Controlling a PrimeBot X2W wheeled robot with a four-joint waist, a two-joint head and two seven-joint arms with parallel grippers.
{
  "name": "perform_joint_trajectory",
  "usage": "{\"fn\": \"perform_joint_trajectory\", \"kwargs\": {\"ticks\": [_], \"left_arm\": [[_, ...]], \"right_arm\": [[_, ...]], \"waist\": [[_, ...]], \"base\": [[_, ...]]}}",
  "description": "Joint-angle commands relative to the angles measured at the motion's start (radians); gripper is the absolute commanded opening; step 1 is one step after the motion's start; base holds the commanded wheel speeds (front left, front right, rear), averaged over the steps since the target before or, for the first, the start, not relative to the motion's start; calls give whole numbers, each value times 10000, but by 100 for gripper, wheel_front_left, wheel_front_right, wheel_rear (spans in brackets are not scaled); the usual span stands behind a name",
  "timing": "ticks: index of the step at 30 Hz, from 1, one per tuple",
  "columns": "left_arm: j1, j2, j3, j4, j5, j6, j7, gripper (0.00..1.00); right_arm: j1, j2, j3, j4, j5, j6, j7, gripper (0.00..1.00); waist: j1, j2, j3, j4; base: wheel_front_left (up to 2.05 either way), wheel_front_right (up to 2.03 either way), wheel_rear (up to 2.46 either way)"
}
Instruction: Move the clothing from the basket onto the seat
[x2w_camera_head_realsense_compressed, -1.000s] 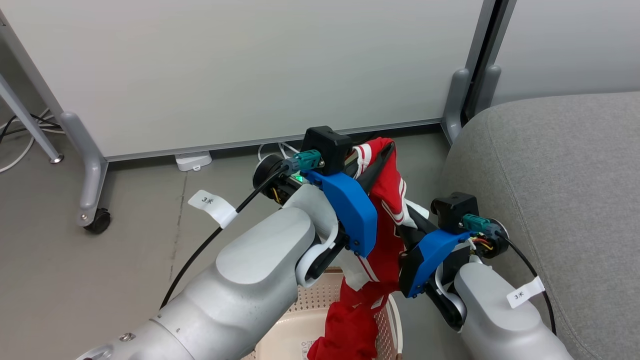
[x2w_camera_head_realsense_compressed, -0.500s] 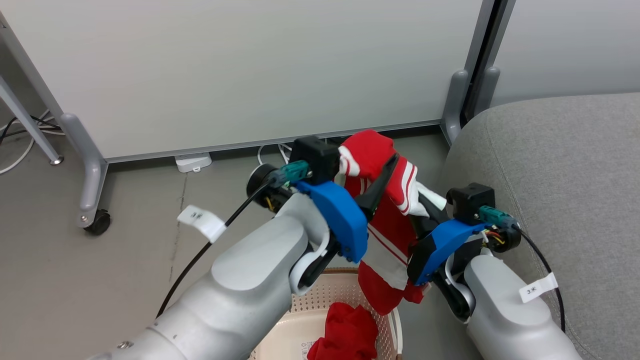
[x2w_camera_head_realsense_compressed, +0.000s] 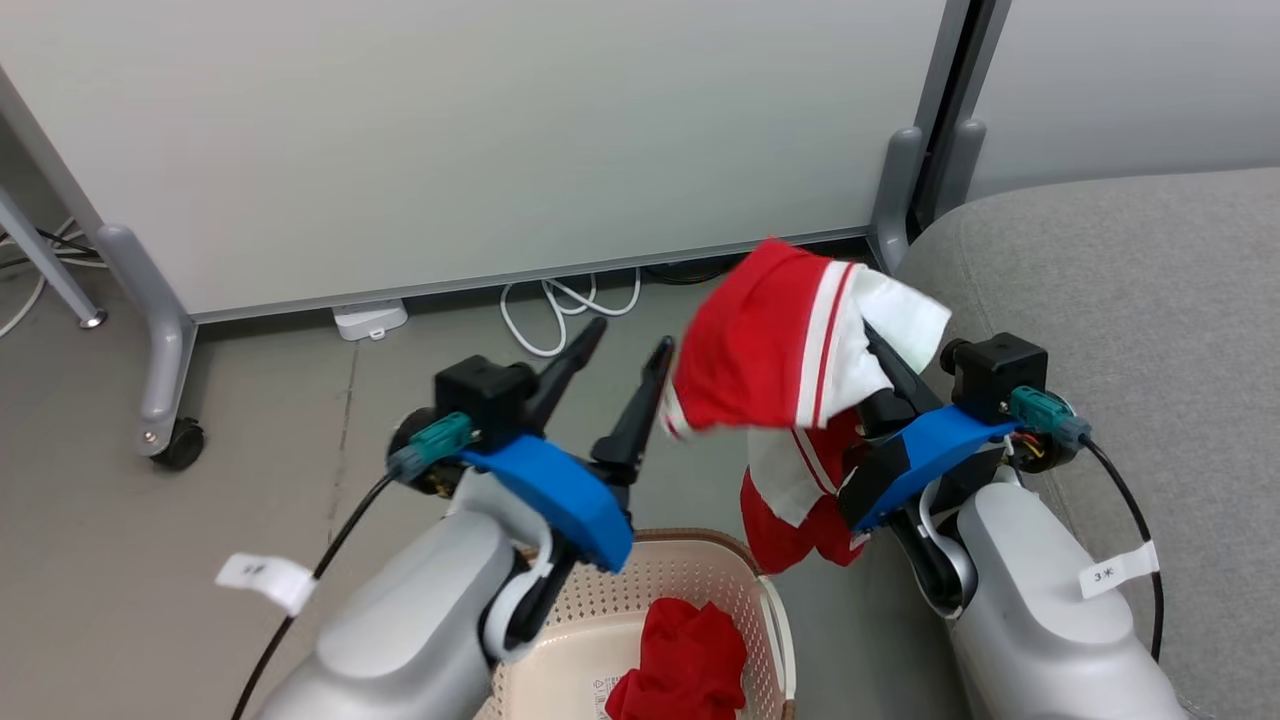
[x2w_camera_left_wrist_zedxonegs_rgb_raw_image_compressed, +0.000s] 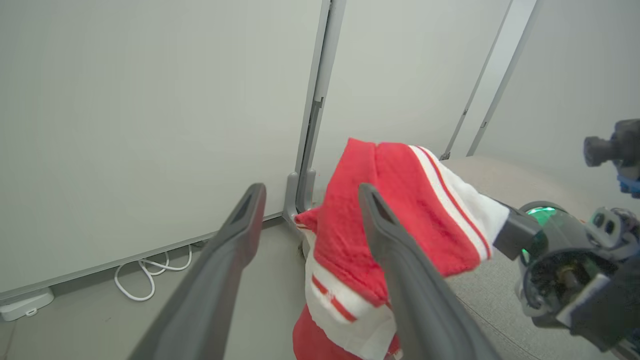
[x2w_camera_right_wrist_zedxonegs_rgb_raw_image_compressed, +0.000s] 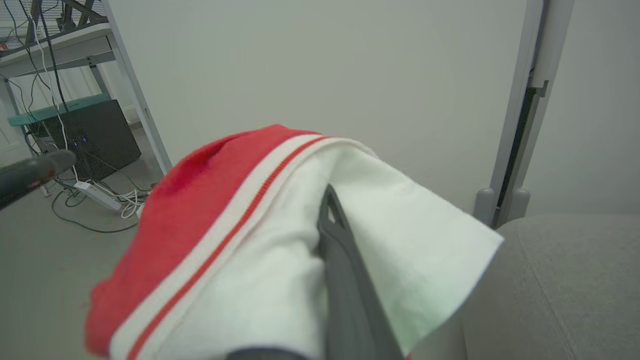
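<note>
Hanging over R tool (x2w_camera_head_realsense_compressed: 890, 375): red garment (x2w_camera_head_realsense_compressed: 770, 350) | L tool (x2w_camera_head_realsense_compressed: 630, 340) spread, just beside

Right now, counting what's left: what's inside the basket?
One crumpled red garment lies in the basket. Anything beneath it is covered, and the left forearm hides the basket's left side.

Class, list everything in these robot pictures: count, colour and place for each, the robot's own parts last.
seat: one, light grey, at the right
basket: one, cream with brown rim, on the floor below the arms
held garment: one, red with white stripes, in the air left of the seat
basket garment: one, red, crumpled inside the basket
partition panels: two, pale grey, behind
caster: one, black, left floor
cable: one, white, looped on floor by the partition
left gripper: one, dark jaws open
right gripper: one, dark jaws shut on the held garment
</note>
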Motion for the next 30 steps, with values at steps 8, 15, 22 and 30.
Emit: {"fn": "perform_joint_trajectory", "kwargs": {"ticks": [8, 15, 22, 30], "left_arm": [[2549, 696, 2263, -1912, 2623, -42, -45, 100], [4476, 657, 4041, -2896, 4404, -301, -47, 100], [5852, 199, 5767, -3314, 5269, -638, -43, 100], [6104, -234, 6656, -3376, 5962, -937, -41, 100]], "right_arm": [[595, -23, 146, -626, -327, 5, -55, 0], [951, -22, 125, -928, -315, 5, 44, 0], [1310, -20, -83, -1317, -401, 5, 237, 0], [1561, -22, -163, -1773, -307, 5, 459, 0]], "waist": [[0, 0, -22, -421], [0, 0, -66, -826], [0, 0, -18, -1287], [0, 0, 248, -2080]], "base": [[0, 0, 0], [0, 0, 0], [0, 0, 0], [0, 0, 0]]}}
